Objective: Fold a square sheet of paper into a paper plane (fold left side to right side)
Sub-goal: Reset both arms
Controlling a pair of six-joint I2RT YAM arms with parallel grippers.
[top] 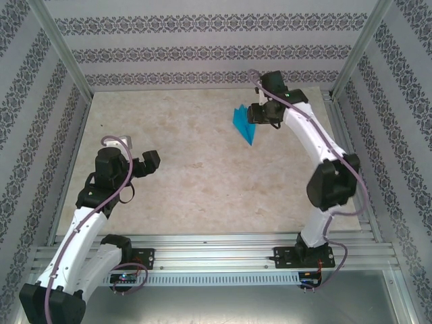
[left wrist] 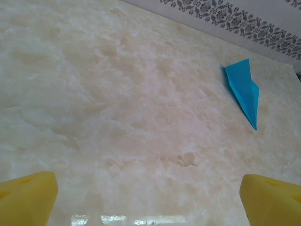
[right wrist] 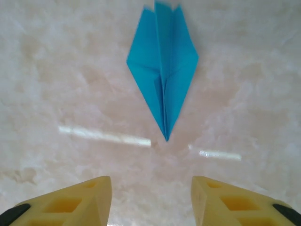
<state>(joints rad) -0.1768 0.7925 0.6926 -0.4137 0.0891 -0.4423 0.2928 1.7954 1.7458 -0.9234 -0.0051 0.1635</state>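
Now seeing the paper plane lying flat on the table, in the far right part, close to the patterned back wall. Reading as a slim turquoise dart with creased wings and a centre fold, pointing its nose toward the near edge in the top view. Noting the right gripper hanging just short of that nose in the right wrist view, not touching the paper. Showing jaws partly spread, gripping nothing, framing bare marbled surface between the yellow fingertips. Sitting just beside the plane's right side in the top view; not managing to tell height above the table from there. Noting the left gripper hanging over the left half of the table, well apart from the plane. Showing jaws spread wide, gripping nothing, framing table between the pads. Catching the plane also in the left wrist view, far off at upper right, lying near the wall.
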